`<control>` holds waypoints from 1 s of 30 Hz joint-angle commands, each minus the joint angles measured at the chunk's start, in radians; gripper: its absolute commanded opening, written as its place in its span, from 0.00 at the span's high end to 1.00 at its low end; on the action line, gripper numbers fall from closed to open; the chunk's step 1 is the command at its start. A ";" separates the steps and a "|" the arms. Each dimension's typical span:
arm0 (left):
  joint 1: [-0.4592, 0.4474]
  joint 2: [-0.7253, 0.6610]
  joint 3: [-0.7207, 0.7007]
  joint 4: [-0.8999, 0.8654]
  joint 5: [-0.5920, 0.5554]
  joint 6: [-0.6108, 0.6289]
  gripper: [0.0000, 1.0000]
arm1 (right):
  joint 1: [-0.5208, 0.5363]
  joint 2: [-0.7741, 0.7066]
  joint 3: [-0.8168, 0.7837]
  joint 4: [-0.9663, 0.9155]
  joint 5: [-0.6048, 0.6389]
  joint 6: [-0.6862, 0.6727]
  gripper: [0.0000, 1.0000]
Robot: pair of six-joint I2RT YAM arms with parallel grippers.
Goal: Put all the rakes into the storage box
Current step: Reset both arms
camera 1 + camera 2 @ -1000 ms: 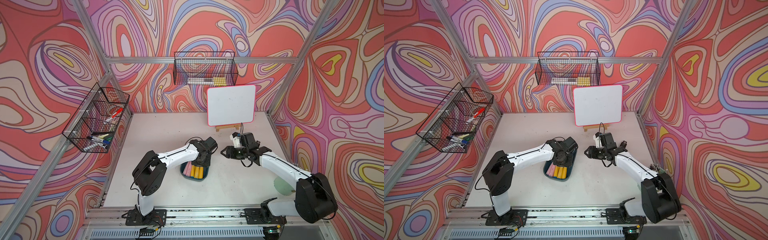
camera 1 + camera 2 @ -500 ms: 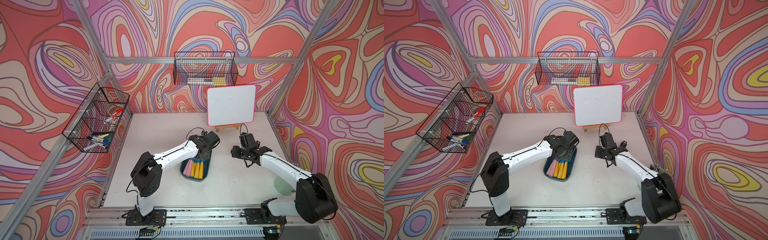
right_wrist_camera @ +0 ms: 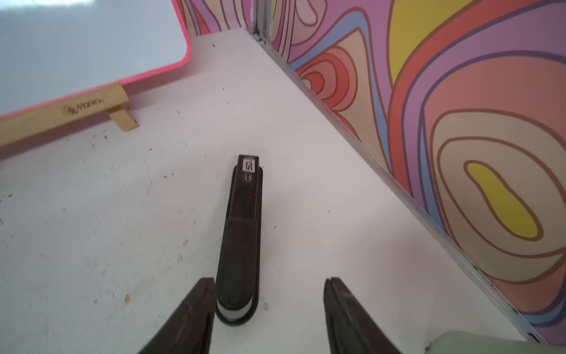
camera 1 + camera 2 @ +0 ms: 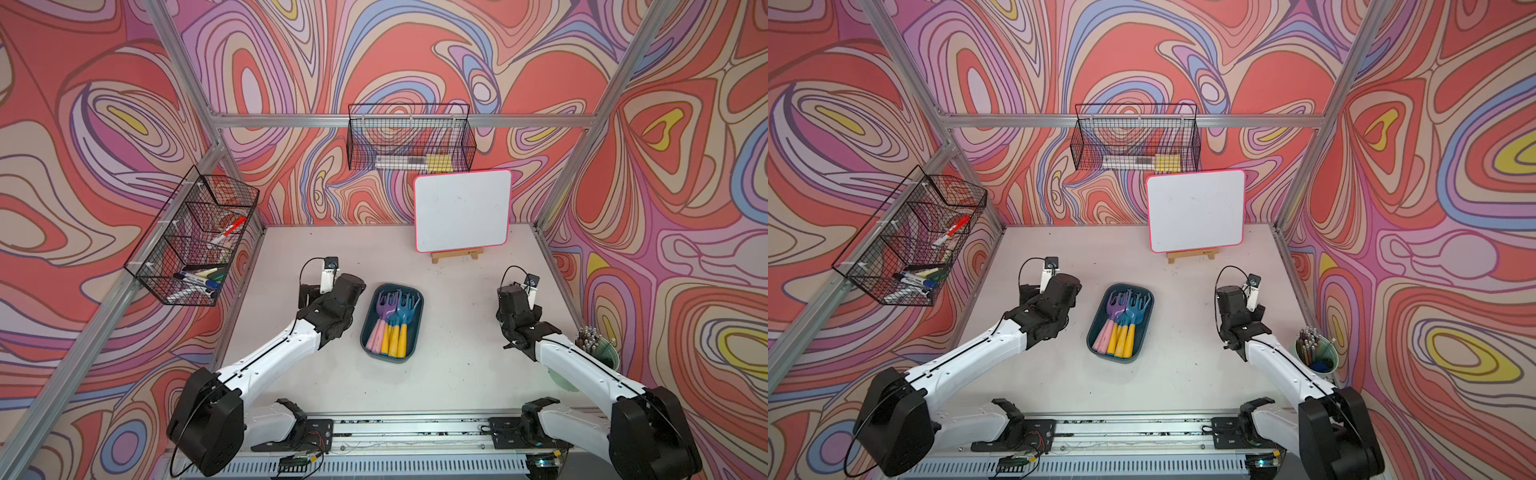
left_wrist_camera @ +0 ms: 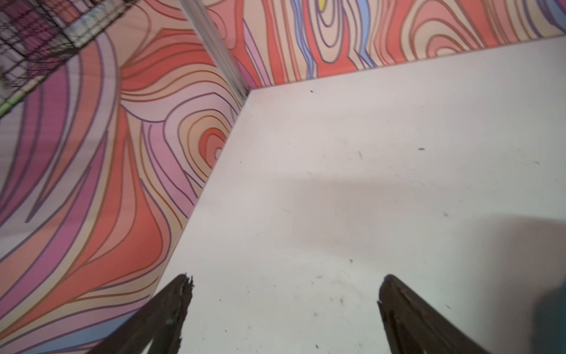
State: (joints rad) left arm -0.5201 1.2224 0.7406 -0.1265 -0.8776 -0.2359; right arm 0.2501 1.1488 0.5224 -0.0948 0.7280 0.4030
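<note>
While both jaws gape, the rake (image 4: 400,319) lies along the storage box (image 4: 388,359); tines rearward.

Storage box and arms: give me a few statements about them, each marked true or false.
1. The shallow dark teal plastic storage box holds the purple-headed, pink-handled plastic rake. True.
2. The left arm's jaws are shut on a rake. False: they stand open and empty.
3. The pink-rimmed whiteboard stands on a wooden easel. True.
4. The box hangs on the wall. False: it lies on the white table, between the two arms.
</note>
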 commanded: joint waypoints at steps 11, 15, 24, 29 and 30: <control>0.280 0.366 -0.089 0.589 0.154 0.305 0.01 | -0.008 0.377 0.028 0.588 0.097 -0.294 0.41; 0.346 0.355 -0.069 0.540 0.324 0.283 0.01 | -0.019 0.418 -0.005 0.802 -0.001 -0.386 0.41; 0.447 0.278 -0.292 0.849 0.565 0.195 0.01 | -0.077 0.514 -0.063 1.091 -0.160 -0.421 0.40; 0.473 0.286 -0.411 1.052 0.672 0.191 0.01 | -0.116 0.500 -0.076 1.075 -0.258 -0.395 0.39; 0.481 0.309 -0.413 1.088 0.678 0.191 0.01 | -0.128 0.501 -0.089 1.105 -0.294 -0.393 0.39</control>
State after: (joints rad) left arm -0.0513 1.5333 0.3302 0.8104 -0.2817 -0.0193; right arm 0.1432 1.6535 0.4534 0.9119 0.5316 0.0086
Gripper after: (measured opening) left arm 0.992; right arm 0.614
